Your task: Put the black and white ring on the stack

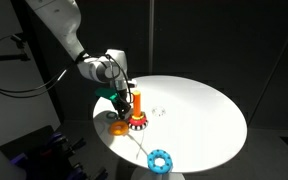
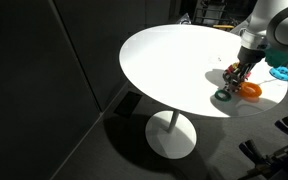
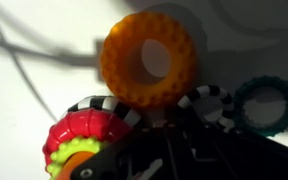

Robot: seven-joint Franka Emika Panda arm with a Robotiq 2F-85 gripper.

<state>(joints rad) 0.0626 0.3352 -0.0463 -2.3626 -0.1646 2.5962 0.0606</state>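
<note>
stack (image 1: 138,112): short orange plastic peg (image 1: 139,100), upright, on a wider round red base (image 1: 137,121). It stands toward the edge of the white round table (image 1: 204,110).

black and white striped toothed plastic ring (image 3: 106,106): wrist view shows 2 striped arcs, 1 left and 1 right, the right one being this ring, at the gripper's fingertips, and the left one the edge of the stack's base. The left arc hugs the red base, which looks ribbed there with a yellow-green centre. In an exterior view a dark-and-white toothed edge runs round the base's foot. The ring lies flat and low, at base level. It isn't threaded over the peg.
</note>
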